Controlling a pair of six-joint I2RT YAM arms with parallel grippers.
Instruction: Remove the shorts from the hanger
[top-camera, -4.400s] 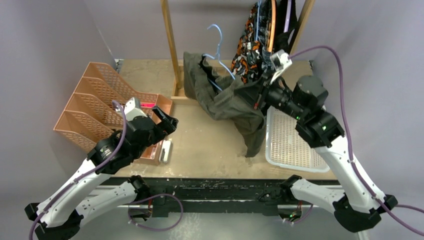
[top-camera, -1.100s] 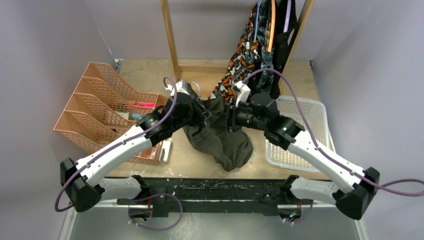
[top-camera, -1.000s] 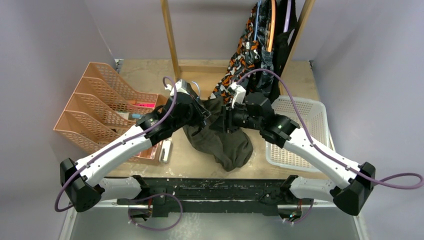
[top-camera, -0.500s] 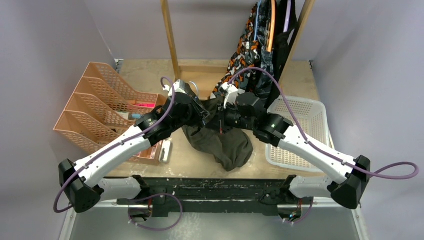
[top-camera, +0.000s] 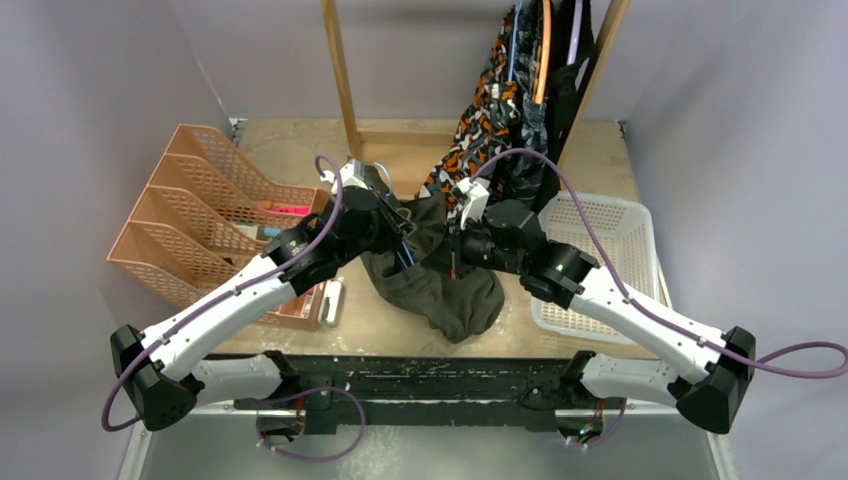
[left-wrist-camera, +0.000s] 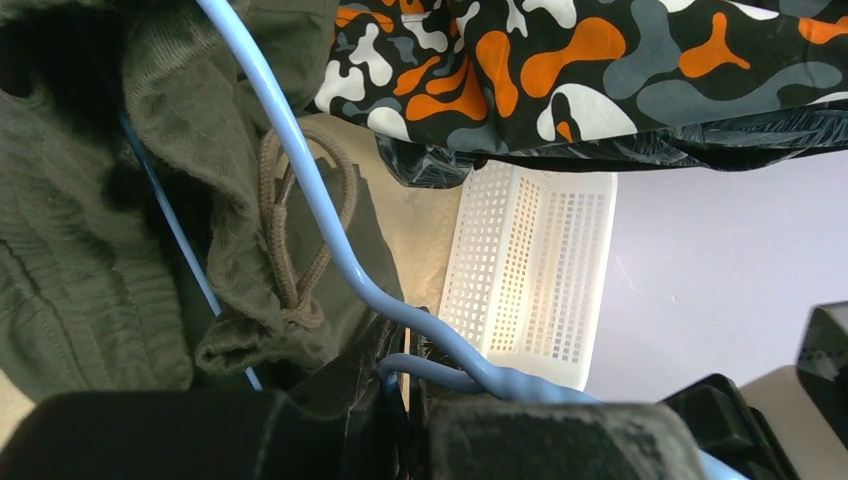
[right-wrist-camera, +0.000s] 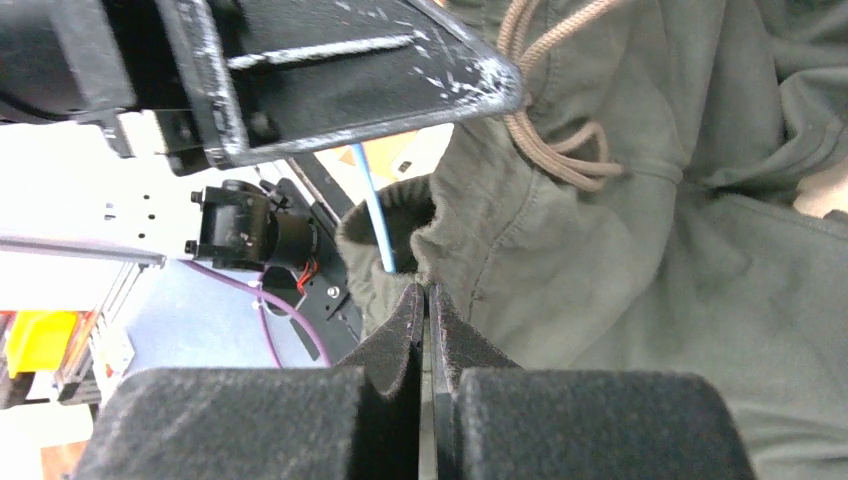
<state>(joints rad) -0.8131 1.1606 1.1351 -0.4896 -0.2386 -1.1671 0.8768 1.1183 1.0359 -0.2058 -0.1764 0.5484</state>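
Note:
The olive green shorts (top-camera: 447, 295) hang bunched from a light blue hanger (left-wrist-camera: 300, 175) low over the table's middle. My left gripper (left-wrist-camera: 412, 378) is shut on the hanger's twisted neck; from above it (top-camera: 400, 237) sits at the left of the bundle. The right gripper (right-wrist-camera: 425, 292) is shut, its tips pinching the waistband edge of these shorts (right-wrist-camera: 600, 250), next to the thin blue hanger wire (right-wrist-camera: 372, 205). In the top view it (top-camera: 452, 264) is pressed into the fabric from the right. The orange-black-white camouflage shorts (top-camera: 488, 105) and darker pairs hang on the rail behind.
A white perforated basket (top-camera: 605, 250) lies on the table at the right, also visible past the hanger (left-wrist-camera: 525, 270). An orange file rack (top-camera: 190, 215) stands at the left. Wooden rail posts (top-camera: 340, 90) rise at the back.
The right gripper has closed from open onto the olive waistband and shifted slightly nearer. The left gripper stays shut on the hanger and has drawn slightly left.

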